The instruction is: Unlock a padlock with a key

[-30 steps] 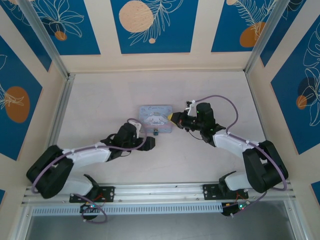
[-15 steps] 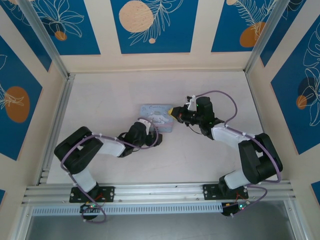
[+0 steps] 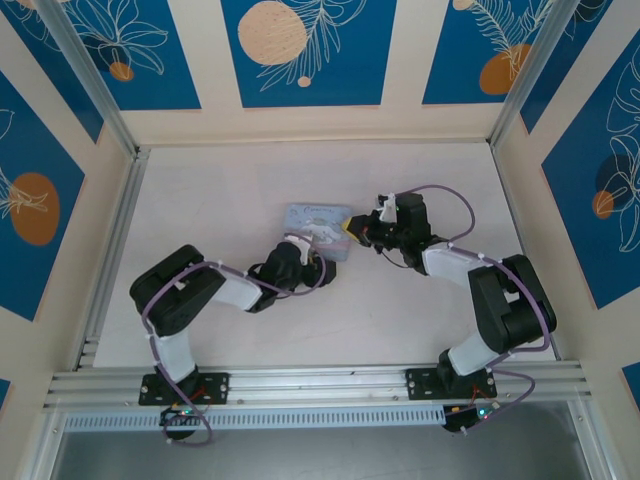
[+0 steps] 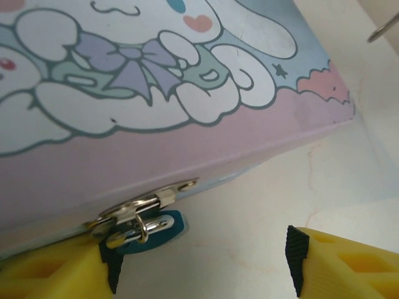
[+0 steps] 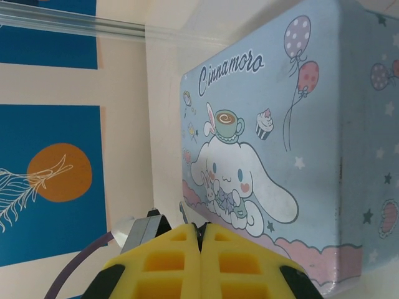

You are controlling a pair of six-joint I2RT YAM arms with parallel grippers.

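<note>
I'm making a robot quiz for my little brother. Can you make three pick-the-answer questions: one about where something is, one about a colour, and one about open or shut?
1. Where is the padlock?
A) hanging on the clasp at the side of the tin
B) on top of the lid
C) far out on the table

2. What colour are the fingers of the right gripper?
A) red
B) yellow
C) green

3. How is the left gripper?
A) shut tight
B) gripping the lid
C) open, with the padlock between its fingers

Answers:
1 A: the left wrist view shows it hooked on the silvery clasp.
2 B: both pressed-together fingers are yellow.
3 C: there is a wide gap between its two fingers, with the padlock in it.
</note>
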